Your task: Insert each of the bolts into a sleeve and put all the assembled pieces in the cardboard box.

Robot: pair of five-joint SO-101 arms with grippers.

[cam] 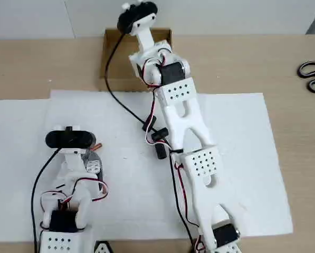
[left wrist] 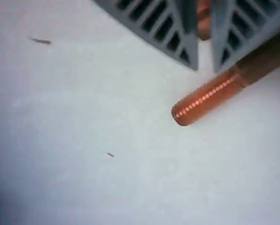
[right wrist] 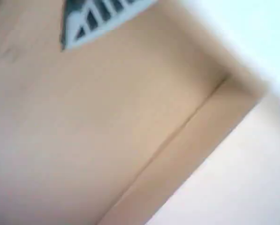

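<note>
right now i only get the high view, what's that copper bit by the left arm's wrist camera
Observer: A copper rod lying flat on the white paper beside the left jaws, its rounded end free.
Operator: is it threaded
Observer: Left wrist view shows a line of small bright marks along it; threads I cannot confirm.
Operator: what's the right arm over
Observer: Its wrist view looks inside the cardboard box, floor meeting wall; no piece on that stretch.

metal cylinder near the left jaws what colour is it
The shiny metal cylinder is copper-orange, clearest in the left wrist view.
</note>
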